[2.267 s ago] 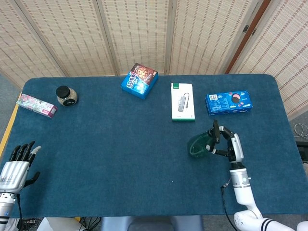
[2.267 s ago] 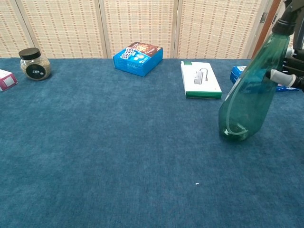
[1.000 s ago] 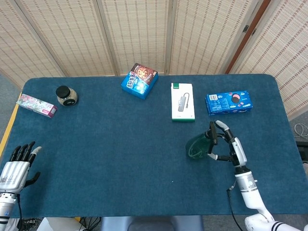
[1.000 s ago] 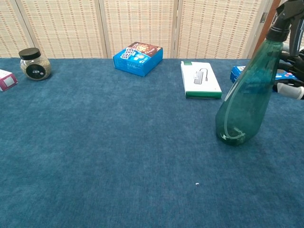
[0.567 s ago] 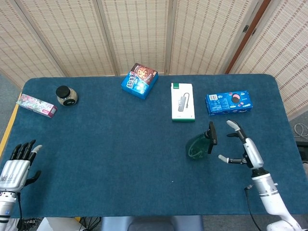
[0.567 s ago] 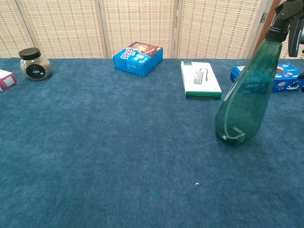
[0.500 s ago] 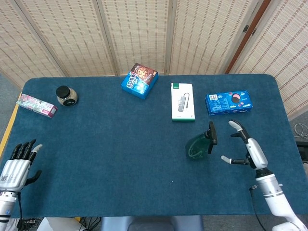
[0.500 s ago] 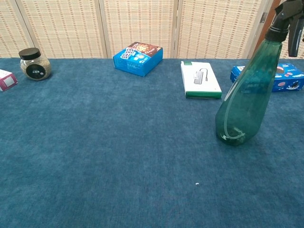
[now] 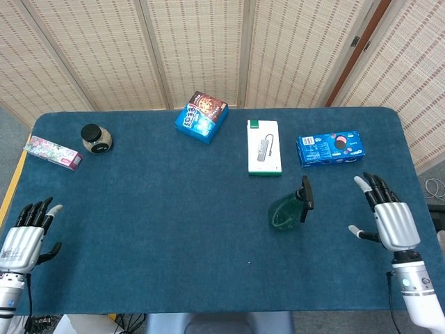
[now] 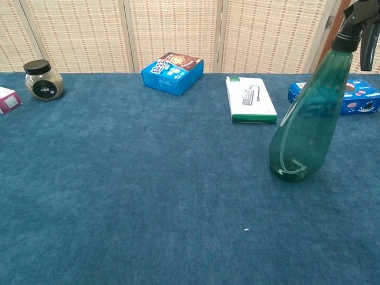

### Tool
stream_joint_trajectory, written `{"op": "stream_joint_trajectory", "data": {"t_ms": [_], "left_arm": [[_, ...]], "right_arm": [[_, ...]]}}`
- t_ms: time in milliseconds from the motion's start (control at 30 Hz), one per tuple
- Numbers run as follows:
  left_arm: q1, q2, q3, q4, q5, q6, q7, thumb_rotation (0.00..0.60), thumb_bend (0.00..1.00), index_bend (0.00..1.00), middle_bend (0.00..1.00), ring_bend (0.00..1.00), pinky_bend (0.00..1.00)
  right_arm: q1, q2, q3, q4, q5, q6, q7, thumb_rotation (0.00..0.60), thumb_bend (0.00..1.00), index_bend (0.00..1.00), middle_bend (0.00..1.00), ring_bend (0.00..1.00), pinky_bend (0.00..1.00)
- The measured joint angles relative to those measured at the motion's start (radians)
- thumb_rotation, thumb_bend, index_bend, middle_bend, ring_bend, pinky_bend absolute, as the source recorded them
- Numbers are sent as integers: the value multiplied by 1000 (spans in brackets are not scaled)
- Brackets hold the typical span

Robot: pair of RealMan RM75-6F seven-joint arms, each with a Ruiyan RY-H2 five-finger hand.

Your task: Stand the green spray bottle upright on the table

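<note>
The green spray bottle (image 10: 307, 124) stands upright on the blue counter (image 9: 174, 223), right of centre, its black trigger head (image 10: 358, 27) on top, with nothing touching it. The right hand (image 9: 386, 219) hovers well apart from it near the counter's right edge, fingers spread and holding nothing. The left hand (image 9: 26, 233) sits at the front left corner, fingers likewise apart and empty. Behind the bottle lie a white box (image 9: 264, 147) and a blue snack box (image 9: 331, 148)
</note>
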Motion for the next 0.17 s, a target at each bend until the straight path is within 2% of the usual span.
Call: {"op": "stream_joint_trajectory", "data": {"t_ms": [167], "left_arm": [[-3, 10, -10, -19, -4, 6, -1, 600, 281, 101, 4, 0, 23]], "right_arm": [[-35, 1, 9, -39, 48, 49, -163, 600, 0, 100, 54, 33, 252]]}}
